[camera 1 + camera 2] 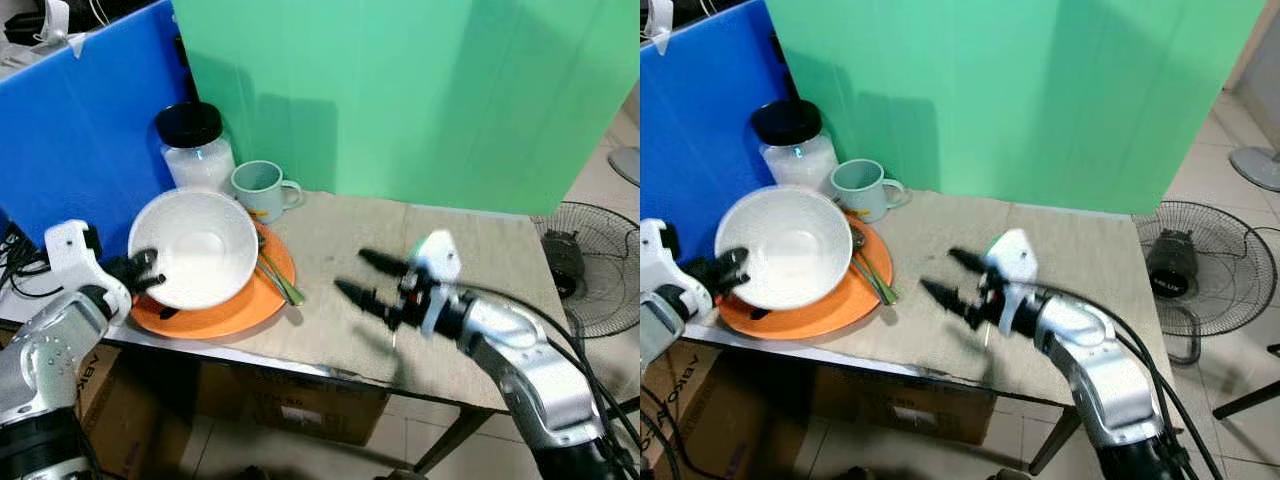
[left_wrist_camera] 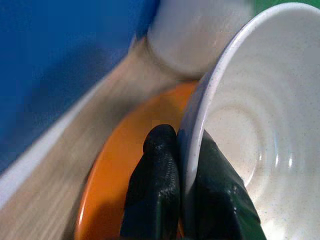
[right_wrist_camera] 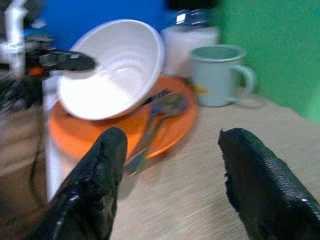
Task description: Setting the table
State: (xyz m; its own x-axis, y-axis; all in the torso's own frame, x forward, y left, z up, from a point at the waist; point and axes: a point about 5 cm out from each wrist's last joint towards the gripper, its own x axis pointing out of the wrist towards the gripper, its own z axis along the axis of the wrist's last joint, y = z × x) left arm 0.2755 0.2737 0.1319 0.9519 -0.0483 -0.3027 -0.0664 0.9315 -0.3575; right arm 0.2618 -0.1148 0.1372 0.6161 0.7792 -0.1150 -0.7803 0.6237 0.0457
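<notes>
- Left gripper [image 1: 150, 272] pinches the rim of the white ceramic bowl [image 1: 197, 248], tilted, mouth facing right, above the round orange plate [image 1: 225, 310].
- Right gripper [image 1: 358, 277]: fingers spread, pointing toward the plate.

Table [image 1: 450, 250] across frame centre. Plate [image 1: 235, 310] at its left edge; bowl [image 1: 195, 250] tilted on plate, utensils [image 1: 280, 280] on plate's right side. Mug [image 1: 262, 188] behind plate, jar [image 1: 195, 150] left of mug. Fan [image 1: 590, 265] at right.

Table [image 1: 480, 250] bare right – crockery (plate [image 1: 215, 310], mug [image 1: 262, 188]) left.
</notes>
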